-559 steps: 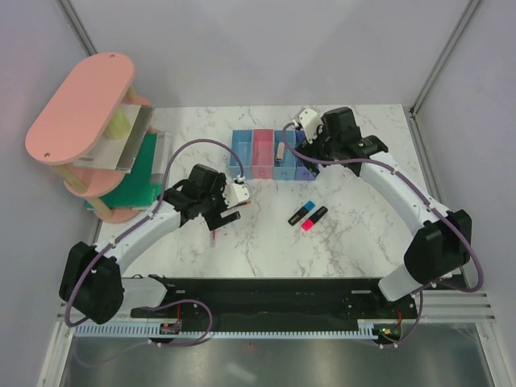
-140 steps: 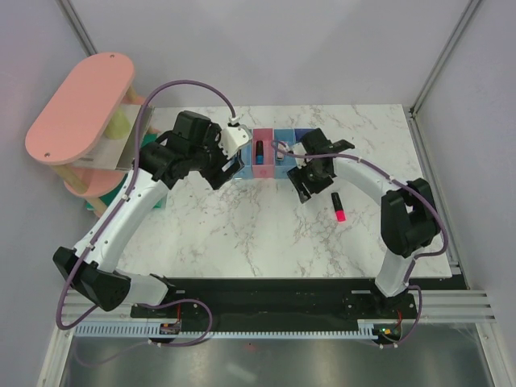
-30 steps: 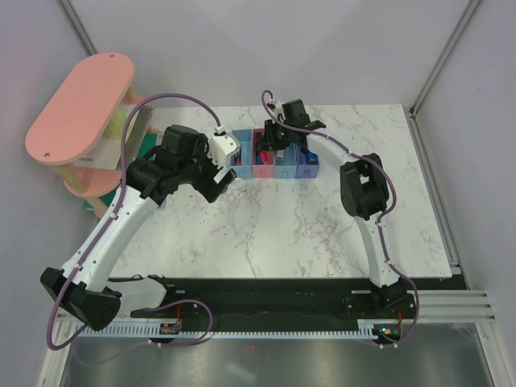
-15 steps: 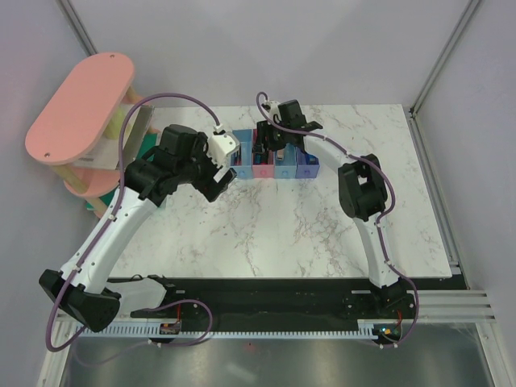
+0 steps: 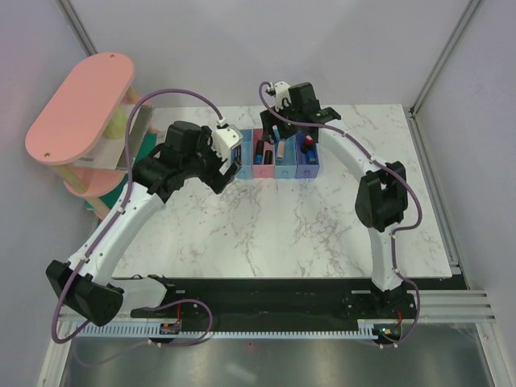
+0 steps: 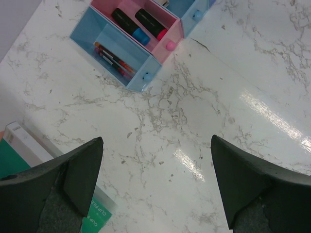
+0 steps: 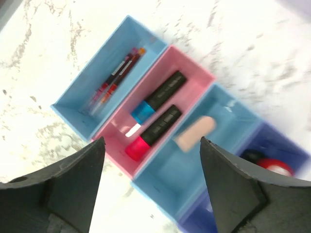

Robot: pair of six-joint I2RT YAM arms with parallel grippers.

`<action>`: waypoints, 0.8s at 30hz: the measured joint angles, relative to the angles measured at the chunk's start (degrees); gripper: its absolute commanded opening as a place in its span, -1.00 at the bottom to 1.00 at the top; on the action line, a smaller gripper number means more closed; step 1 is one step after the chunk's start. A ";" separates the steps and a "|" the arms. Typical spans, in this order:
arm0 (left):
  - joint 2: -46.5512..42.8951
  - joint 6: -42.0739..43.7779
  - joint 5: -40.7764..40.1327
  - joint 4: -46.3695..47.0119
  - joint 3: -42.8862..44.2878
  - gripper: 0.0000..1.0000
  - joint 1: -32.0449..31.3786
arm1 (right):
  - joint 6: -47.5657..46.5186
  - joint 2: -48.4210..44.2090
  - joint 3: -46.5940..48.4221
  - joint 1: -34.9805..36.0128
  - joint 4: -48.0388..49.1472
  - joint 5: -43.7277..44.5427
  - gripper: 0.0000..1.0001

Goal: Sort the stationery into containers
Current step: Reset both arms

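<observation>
My right end effector (image 7: 151, 143) is wide, empty. Below it, pens (image 7: 114, 77), highlighters (image 7: 160, 92), eraser (image 7: 195, 132) sit in bins (image 7: 160, 68). Sorting looks done.

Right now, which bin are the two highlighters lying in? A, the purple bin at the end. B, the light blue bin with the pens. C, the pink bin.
C: the right wrist view shows the blue-tipped highlighter and the pink-tipped highlighter lying side by side inside the pink bin.
</observation>
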 measured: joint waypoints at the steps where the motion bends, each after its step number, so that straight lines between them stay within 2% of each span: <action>1: 0.74 -0.15 0.00 0.96 -0.11 0.96 0.07 | -1.97 -2.05 -0.35 0.00 -0.68 1.22 0.95; 8: 5.95 -2.21 0.79 5.31 -0.70 0.99 1.99 | -9.40 -15.63 -8.07 -1.79 -4.44 6.38 0.96; 16: 6.01 -9.09 7.06 9.57 -3.32 0.99 9.03 | -10.14 -22.99 -17.75 -7.02 -12.83 8.33 0.96; 20: 4.70 -9.88 8.76 11.47 -7.26 0.99 10.36 | -11.61 -27.47 -22.47 -10.03 -15.58 5.57 0.96; 24: 3.52 -10.10 11.61 12.31 -8.79 0.99 12.96 | -13.77 -30.67 -23.91 -19.04 -17.46 -1.33 0.96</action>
